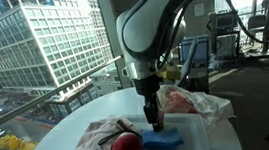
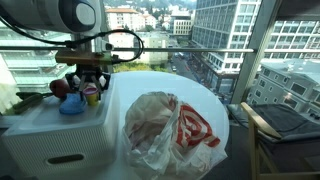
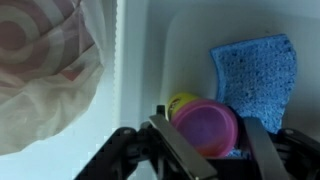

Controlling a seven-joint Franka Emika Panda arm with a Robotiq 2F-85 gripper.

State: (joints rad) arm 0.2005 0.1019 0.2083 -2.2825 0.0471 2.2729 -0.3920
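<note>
Near the blue sponge [image 3: 255, 70], jaws straddle the pink-lidded tub [image 3: 205, 125], pinch unconfirmed; tub apparently not yet lifted.

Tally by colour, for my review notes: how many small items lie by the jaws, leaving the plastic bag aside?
Blue: 1, the sponge
Red: 1, the round thing
Pink lid on yellow: 1, the tub
Total: 3

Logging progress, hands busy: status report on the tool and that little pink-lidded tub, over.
Tool down over pink-lidded tub, jaws either side, grip unconfirmed. Tub upright in white tray. Blue sponge close beside it; plastic bag outside tray.
</note>
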